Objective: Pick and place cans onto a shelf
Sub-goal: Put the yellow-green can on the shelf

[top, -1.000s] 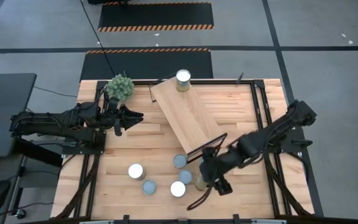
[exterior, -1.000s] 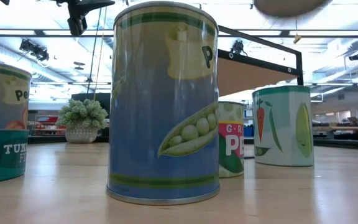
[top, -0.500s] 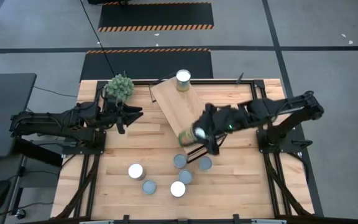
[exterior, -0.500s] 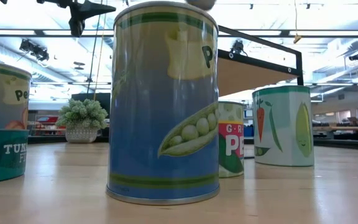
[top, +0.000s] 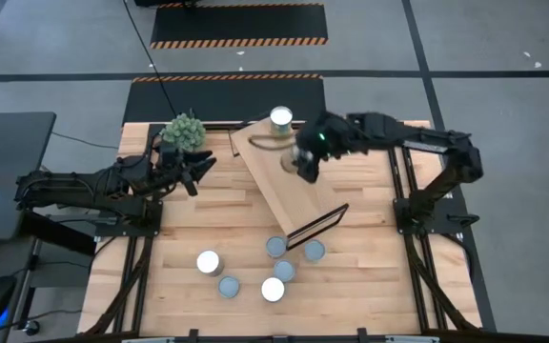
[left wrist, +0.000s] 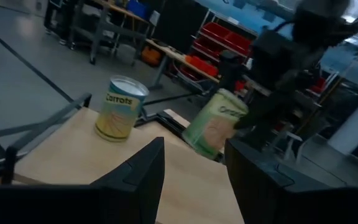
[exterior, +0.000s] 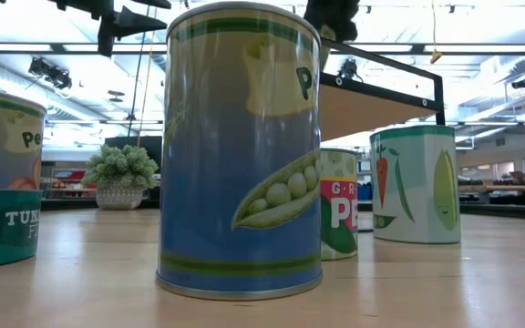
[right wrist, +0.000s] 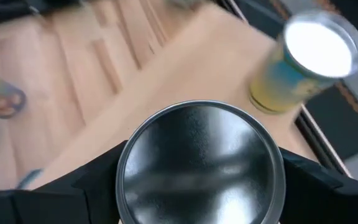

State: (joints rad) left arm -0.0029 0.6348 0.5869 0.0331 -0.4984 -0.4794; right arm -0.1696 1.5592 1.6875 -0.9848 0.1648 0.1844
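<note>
Right gripper [top: 305, 160] clamped around its load, arm extended, left gripper [top: 196, 170] hovering part-open

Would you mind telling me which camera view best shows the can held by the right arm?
The right wrist view: the held can fills it, top visible. The left wrist view shows its label from the side, the high view shows it only partly, beside the right end effector, and the low view misses it.

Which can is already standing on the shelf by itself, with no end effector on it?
The carrots can at the shelf's far end; the right end effector holds a second beside it, the rest stand on the table.
</note>
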